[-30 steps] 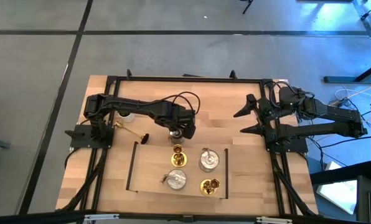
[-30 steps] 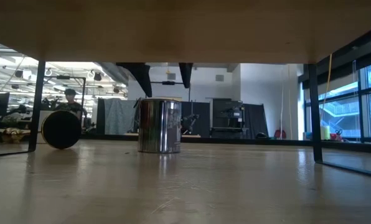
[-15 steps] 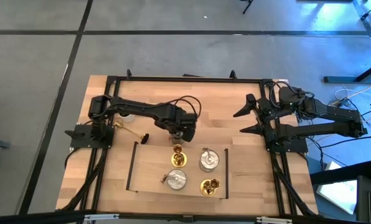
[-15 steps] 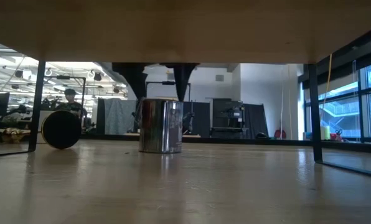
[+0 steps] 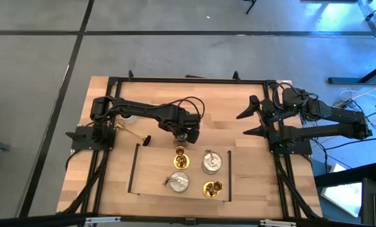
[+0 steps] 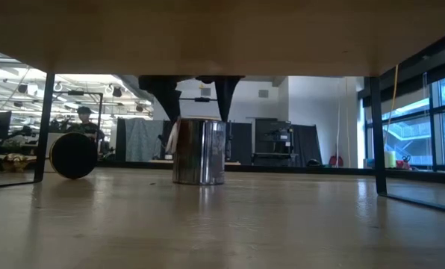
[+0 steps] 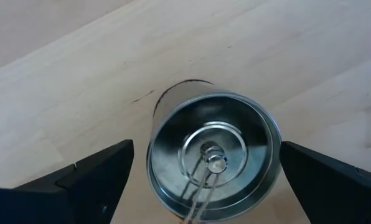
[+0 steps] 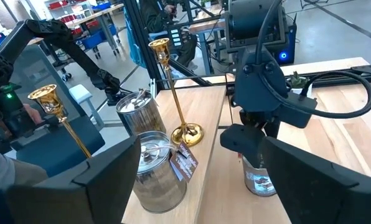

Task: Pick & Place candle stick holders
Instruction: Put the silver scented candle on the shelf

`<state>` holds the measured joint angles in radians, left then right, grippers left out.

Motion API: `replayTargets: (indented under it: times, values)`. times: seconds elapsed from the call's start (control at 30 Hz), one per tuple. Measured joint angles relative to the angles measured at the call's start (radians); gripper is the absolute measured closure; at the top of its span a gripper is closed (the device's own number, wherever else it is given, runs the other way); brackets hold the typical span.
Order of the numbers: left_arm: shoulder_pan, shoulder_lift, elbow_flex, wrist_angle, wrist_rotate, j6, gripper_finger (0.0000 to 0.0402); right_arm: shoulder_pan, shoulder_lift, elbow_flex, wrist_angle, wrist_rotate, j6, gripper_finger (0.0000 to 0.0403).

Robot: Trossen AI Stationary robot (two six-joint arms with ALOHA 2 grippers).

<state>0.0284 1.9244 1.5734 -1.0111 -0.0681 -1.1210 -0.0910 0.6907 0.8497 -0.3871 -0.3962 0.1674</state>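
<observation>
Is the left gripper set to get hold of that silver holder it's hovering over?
Probably yes. The left gripper is open, one finger on each side of the silver holder, with nothing between them.

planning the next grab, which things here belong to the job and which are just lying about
job: squat round silver metal holder under open left gripper; two silver holders, two gold brass stemmed holders on board; gold holder lying flat
idle: open right gripper, person behind
</observation>
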Motion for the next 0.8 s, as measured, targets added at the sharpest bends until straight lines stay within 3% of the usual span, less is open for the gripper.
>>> replayTargets:
  times: [0.33,0.6,0.8]
  values:
    - [0.006,0.002,0.092,-0.01,-0.033,0.066,0.0002,0.0,0.0,0.0,0.003,0.0,-0.011,0.0065]
    - [0.003,0.02,0.094,-0.109,-0.015,0.072,0.0002,0.0,0.001,0.0,0.003,0.0,-0.01,0.0065]
    - [-0.012,0.029,0.095,-0.078,-0.015,0.076,0.0002,0.0,0.004,0.0,0.006,0.003,-0.01,0.0065]
